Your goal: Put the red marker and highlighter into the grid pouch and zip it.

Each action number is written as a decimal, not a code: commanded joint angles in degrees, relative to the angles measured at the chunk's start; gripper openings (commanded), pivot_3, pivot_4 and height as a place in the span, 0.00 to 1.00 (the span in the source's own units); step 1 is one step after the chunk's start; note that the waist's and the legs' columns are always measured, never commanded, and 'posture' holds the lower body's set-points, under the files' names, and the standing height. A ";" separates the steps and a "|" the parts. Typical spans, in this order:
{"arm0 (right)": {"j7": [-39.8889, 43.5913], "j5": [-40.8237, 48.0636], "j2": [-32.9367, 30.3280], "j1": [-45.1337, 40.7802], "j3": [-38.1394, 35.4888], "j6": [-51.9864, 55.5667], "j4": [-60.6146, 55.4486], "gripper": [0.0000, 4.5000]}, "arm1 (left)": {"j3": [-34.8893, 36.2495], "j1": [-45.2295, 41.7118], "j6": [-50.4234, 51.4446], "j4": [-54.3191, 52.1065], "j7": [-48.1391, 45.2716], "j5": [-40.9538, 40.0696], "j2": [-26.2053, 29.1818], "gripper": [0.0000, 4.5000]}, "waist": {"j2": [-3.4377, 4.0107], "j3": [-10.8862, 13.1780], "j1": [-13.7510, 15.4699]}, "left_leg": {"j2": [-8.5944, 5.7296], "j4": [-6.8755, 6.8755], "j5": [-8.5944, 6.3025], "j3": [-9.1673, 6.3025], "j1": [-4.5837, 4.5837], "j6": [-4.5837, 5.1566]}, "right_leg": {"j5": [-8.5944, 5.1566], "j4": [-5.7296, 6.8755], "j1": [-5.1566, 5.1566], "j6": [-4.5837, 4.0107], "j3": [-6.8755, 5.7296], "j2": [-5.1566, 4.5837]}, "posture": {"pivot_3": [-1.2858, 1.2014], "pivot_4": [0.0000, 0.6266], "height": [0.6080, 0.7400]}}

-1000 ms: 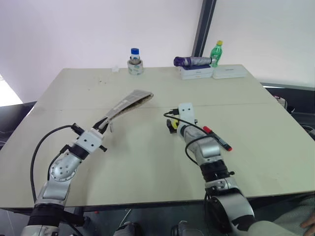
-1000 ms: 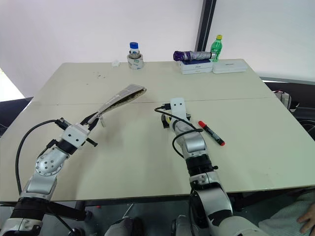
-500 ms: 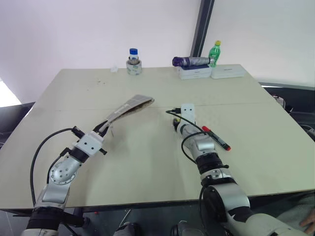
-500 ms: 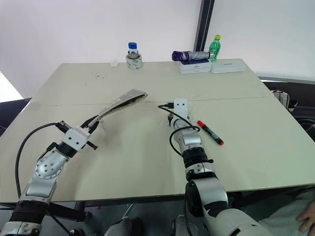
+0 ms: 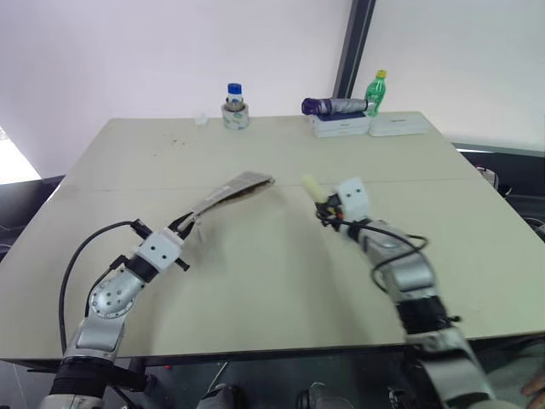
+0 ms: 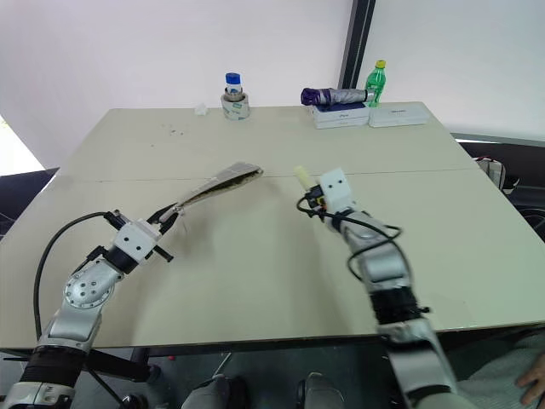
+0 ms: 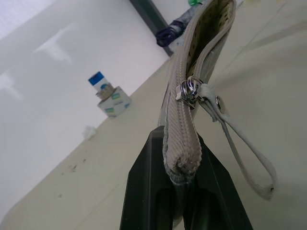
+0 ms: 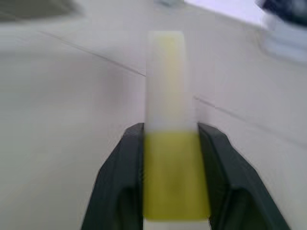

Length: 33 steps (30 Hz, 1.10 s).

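The left gripper (image 7: 184, 191) clamped the grid pouch (image 5: 230, 189) by its zipper end, holding it raised above the table (image 5: 255, 281), apparently for loading, while the right gripper (image 8: 170, 182) pinched the highlighter (image 8: 169, 129) nearby.

Beige table (image 5: 255, 281) before white wall (image 5: 128, 51).

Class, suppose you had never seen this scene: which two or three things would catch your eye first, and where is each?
First, the highlighter, clamped between the right gripper's black fingers and held above the middle of the table. Next, the grid pouch, pinched at one end by the left gripper and sticking out over the table's left half, its zipper partly open. At the far edge stand bottles.
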 commanded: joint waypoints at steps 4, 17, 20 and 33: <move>20.01 8.38 -9.56 1.29 1.38 -1.00 -12.01 0.21 | -0.98 -2.74 3.16 1.41 -8.24 -6.18 0.97 0.00 | 0.00 0.00 -0.19 | 0.13 0.00 -0.12 -0.07 0.06 0.21 | 0.01 0.05 0.00 -0.01 0.00 0.22 | 0.52 0.24 0.98; 12.72 -9.40 -6.01 -5.23 10.94 -12.29 0.15 0.21 | -1.09 -5.71 4.33 1.79 -13.19 -6.44 1.91 0.00 | -0.02 0.01 0.25 | 0.07 0.13 0.06 -0.02 0.00 -0.08 | 0.01 0.04 0.02 -0.01 0.00 0.13 | 0.52 0.24 0.98; 12.56 -9.96 -5.17 -6.03 10.80 -12.48 1.40 0.21 | -1.24 -5.27 4.05 1.15 -12.94 -5.72 1.92 0.00 | -0.01 0.01 0.19 | 0.07 0.13 0.06 -0.02 0.01 -0.09 | 0.01 0.04 0.02 -0.01 0.00 0.14 | 0.52 0.24 0.98; 15.06 -21.20 -5.31 -10.40 19.19 -22.86 3.92 0.21 | -6.36 -6.57 -1.14 -0.08 -15.91 0.86 5.73 0.00 | -0.01 0.01 0.03 | 0.08 0.12 0.07 0.01 0.02 -0.10 | 0.01 0.06 0.01 -0.01 0.00 0.16 | 0.52 0.24 0.98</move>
